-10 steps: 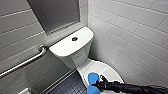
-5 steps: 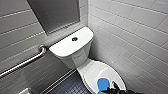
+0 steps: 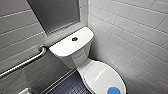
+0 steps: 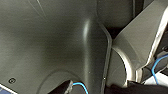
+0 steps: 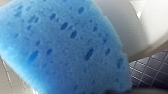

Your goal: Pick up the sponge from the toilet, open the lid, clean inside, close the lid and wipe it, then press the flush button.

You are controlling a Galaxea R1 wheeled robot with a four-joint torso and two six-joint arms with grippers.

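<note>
Toilet (image 3: 71, 51) shut, blue sponge (image 3: 113, 90) on lid (image 3: 102, 75).
Head: sponge lies at lid's front end; lid print too blurred to read. L wrist: left end effector grip can't tell. R wrist: sponge seen close, lid beside it; right end effector grip can't tell.

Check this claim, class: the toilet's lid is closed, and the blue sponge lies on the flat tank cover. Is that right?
Not quite. The lid is closed, but the blue sponge is at the front end of that lid, not on the tank cover. The head view shows this.
</note>
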